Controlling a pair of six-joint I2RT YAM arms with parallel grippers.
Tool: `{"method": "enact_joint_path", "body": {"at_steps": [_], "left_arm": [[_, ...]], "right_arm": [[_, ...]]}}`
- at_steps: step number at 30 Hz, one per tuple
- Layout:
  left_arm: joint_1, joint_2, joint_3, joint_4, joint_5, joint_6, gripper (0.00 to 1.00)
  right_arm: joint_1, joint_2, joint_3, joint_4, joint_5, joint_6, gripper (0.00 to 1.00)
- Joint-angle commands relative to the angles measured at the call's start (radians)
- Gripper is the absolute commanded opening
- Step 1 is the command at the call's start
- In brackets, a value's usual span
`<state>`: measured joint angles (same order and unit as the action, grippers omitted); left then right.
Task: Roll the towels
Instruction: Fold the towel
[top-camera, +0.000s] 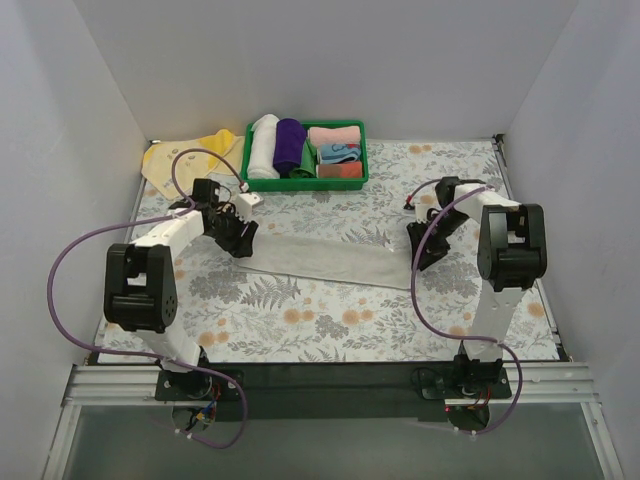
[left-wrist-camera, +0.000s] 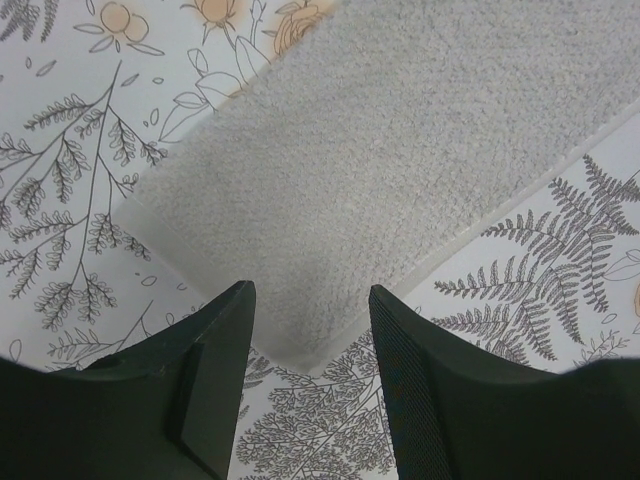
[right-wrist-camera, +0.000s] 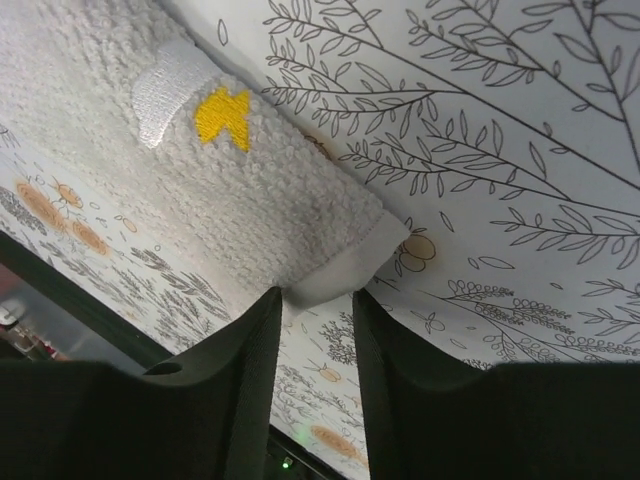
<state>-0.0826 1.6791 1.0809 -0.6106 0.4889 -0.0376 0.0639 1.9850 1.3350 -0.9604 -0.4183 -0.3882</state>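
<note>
The grey towel (top-camera: 320, 258) lies flat and spread out as a long strip across the middle of the floral bench (top-camera: 300, 325), reaching from one arm to the other. Our left pincer (top-camera: 241, 243) sits low at its left end. In the left wrist view the two fingers (left-wrist-camera: 215, 370) stand spread, with a corner of the towel between them and bare bench showing on either side of that corner. Our right pincer (top-camera: 421, 252) sits at the towel's right end. Its jaws stand a little apart, narrower than the left's, with the towel's corner right at their mouth and printed bench visible in the gap. Near that corner the cloth carries a white label (right-wrist-camera: 170, 90) with a yellow mark (right-wrist-camera: 225, 115).

The yellow towel (top-camera: 185, 158) lies unrolled at the far left corner of the bench, well apart from both pincers. Beside it is a green basket (top-camera: 305, 184) holding a white roll (top-camera: 263, 147), a purple roll (top-camera: 289, 145) and folded cloths.
</note>
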Motion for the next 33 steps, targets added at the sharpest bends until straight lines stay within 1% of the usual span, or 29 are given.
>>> {"method": "enact_joint_path", "body": {"at_steps": [1, 2, 3, 5, 6, 7, 10, 13, 14, 17, 21, 22, 24, 27, 33], "left_arm": [[-0.003, -0.056, -0.025, 0.038, -0.013, -0.016, 0.46], [-0.005, -0.058, -0.032, 0.041, -0.013, -0.021, 0.46], [-0.005, -0.059, -0.036, 0.043, -0.007, -0.022, 0.44], [-0.005, -0.064, -0.052, 0.043, -0.001, -0.025, 0.42], [-0.006, -0.064, -0.055, 0.043, 0.002, -0.025, 0.41], [-0.008, -0.067, -0.059, 0.043, 0.005, -0.025, 0.40], [-0.009, -0.078, -0.064, 0.038, 0.002, -0.024, 0.39], [-0.009, -0.088, -0.064, 0.038, 0.007, -0.031, 0.39], [-0.009, -0.090, -0.062, 0.038, 0.007, -0.034, 0.40], [-0.009, -0.091, -0.059, 0.046, 0.011, -0.053, 0.41], [-0.011, -0.096, -0.058, 0.069, 0.010, -0.079, 0.43], [-0.009, -0.096, -0.056, 0.074, 0.008, -0.082, 0.43], [-0.009, -0.094, -0.055, 0.081, 0.004, -0.090, 0.43], [-0.011, -0.091, -0.049, 0.083, -0.001, -0.093, 0.43], [-0.011, -0.111, -0.052, 0.081, -0.007, -0.073, 0.43]], "right_arm": [[0.007, 0.034, 0.003, 0.081, 0.042, 0.043, 0.35], [0.008, 0.041, 0.012, 0.089, 0.058, 0.043, 0.30], [0.010, 0.061, 0.024, 0.095, 0.090, 0.046, 0.27], [0.011, 0.086, 0.084, 0.110, 0.117, 0.040, 0.22], [0.013, 0.118, 0.110, 0.111, 0.140, 0.038, 0.22], [0.013, 0.133, 0.172, 0.108, 0.148, 0.035, 0.22], [0.025, 0.172, 0.275, 0.094, 0.164, 0.025, 0.22], [0.027, 0.161, 0.319, 0.062, 0.144, 0.025, 0.30], [0.028, 0.147, 0.319, 0.057, 0.141, 0.026, 0.37], [0.019, 0.071, 0.268, 0.051, 0.148, 0.043, 0.47], [0.011, -0.030, 0.184, 0.054, 0.106, 0.110, 0.51], [0.011, -0.034, 0.173, 0.052, 0.092, 0.123, 0.51], [0.013, -0.019, 0.147, 0.057, 0.078, 0.143, 0.47], [0.013, 0.015, 0.130, 0.086, 0.102, 0.175, 0.41], [0.014, 0.052, 0.109, 0.146, 0.096, 0.210, 0.38]]}}
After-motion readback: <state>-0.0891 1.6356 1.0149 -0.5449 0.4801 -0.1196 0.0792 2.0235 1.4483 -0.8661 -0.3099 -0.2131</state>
